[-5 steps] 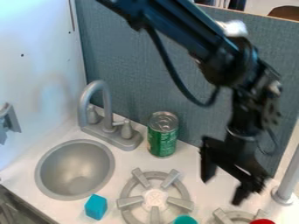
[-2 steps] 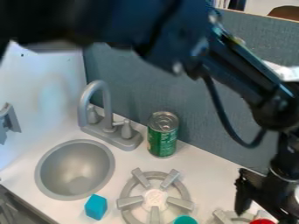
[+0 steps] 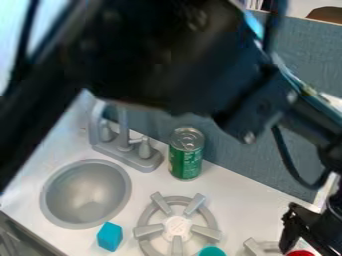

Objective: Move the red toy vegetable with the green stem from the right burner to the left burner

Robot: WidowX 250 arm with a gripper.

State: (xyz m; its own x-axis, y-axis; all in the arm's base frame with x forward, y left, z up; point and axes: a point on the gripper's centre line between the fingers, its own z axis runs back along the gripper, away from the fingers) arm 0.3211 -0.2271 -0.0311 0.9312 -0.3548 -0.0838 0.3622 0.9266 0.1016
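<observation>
— With twelve o'clock at the top of the view, where was the gripper (image 3: 307, 237) seen?
— Between four and five o'clock, low over the red object (image 3: 300, 253), which was partly cut off by the bottom edge. Whether the two were touching could not be told.
— Was the pincer open or closed?
— It was open, but whether anything was gripped could not be told.
— What was set around it?
— A grey burner (image 3: 252, 247) was partly seen just beside the red object, toward its nine o'clock. A larger burner (image 3: 177, 227) was placed at six o'clock, with a teal round object (image 3: 212, 251) at its half-past-four side. A green can (image 3: 185, 160) was stood upright just below the middle, and a blue block (image 3: 109, 236) was set at seven, just beside the sink (image 3: 85, 195).
— Was anything blocked?
— Much of the top was covered by the black arm (image 3: 167, 65), and the spout of the grey tap (image 3: 137, 159) was partly hidden at half past nine.
— And the surface and room?
— The white counter (image 3: 230, 200) was backed by a blue-grey panel (image 3: 244, 167). Beyond it, something brown and rounded (image 3: 326, 14) was glimpsed between one and two o'clock.
</observation>
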